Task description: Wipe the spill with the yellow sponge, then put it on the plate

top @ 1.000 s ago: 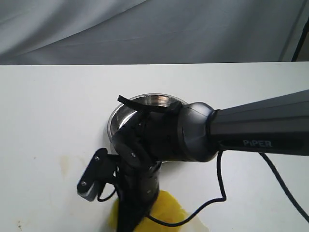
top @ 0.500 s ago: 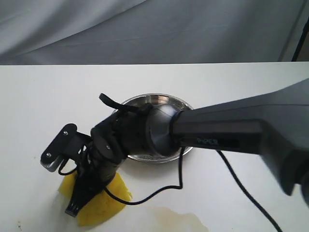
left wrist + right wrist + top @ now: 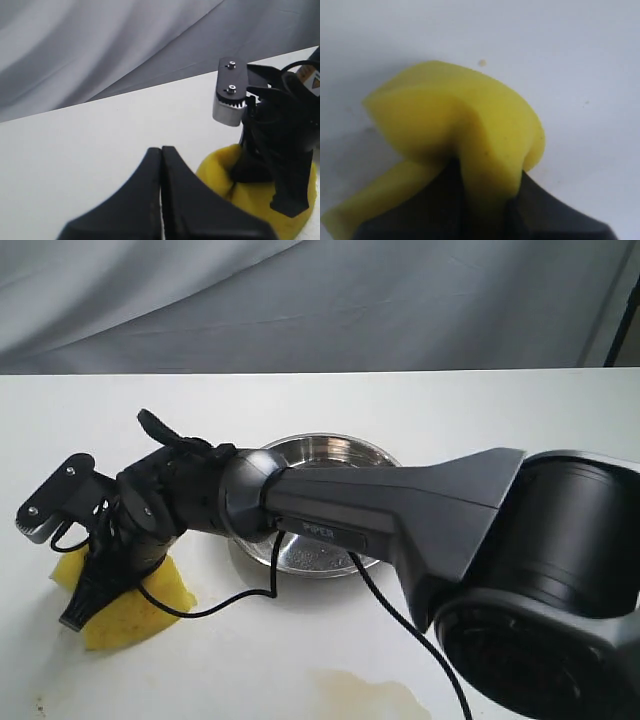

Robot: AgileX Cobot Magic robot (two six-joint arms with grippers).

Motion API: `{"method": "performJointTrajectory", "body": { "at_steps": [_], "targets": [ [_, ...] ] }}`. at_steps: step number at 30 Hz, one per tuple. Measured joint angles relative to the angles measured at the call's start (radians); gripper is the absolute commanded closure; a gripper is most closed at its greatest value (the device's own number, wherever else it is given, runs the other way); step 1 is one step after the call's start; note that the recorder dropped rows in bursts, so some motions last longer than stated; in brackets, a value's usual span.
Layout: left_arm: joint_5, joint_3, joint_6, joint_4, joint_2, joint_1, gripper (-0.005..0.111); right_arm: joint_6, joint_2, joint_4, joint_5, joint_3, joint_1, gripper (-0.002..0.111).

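My right gripper (image 3: 88, 606) reaches across to the left of the table and is shut on the yellow sponge (image 3: 135, 612), pressing it flat on the white surface. In the right wrist view the sponge (image 3: 455, 112) bulges up, squeezed between the two dark fingers of that gripper (image 3: 485, 200). The steel plate (image 3: 330, 446) sits behind the arm at the middle, partly covered by it. A pale brownish spill shows at the front of the table; the sponge and gripper do not cover that spot. My left gripper (image 3: 161, 149) is shut on nothing and hovers well above the table.
A pale brownish wet patch (image 3: 372, 696) lies at the front of the table, right of the sponge. A black cable (image 3: 235, 606) hangs in a loop from my right arm. Grey cloth (image 3: 300, 300) hangs behind the table's far edge.
My right gripper has swept the sponge from the front middle of the table over to the left. The pale wet patch at the front came into view behind it.
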Motion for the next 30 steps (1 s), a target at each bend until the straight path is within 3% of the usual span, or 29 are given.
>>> {"method": "performJointTrajectory", "body": {
  "at_steps": [19,25,30],
  "targets": [
    [0.0,0.0,0.0,0.0,0.0,0.0,0.107,0.002,-0.348,-0.333,0.364,-0.044,-0.011,0.108],
    [0.0,0.0,0.0,0.0,0.0,0.0,0.107,-0.021,-0.445,-0.242,0.458,-0.037,-0.145,0.108],
    [0.0,0.0,0.0,0.0,0.0,0.0,0.107,-0.117,-0.582,-0.076,0.391,0.181,-0.274,0.108]
  ]
}}
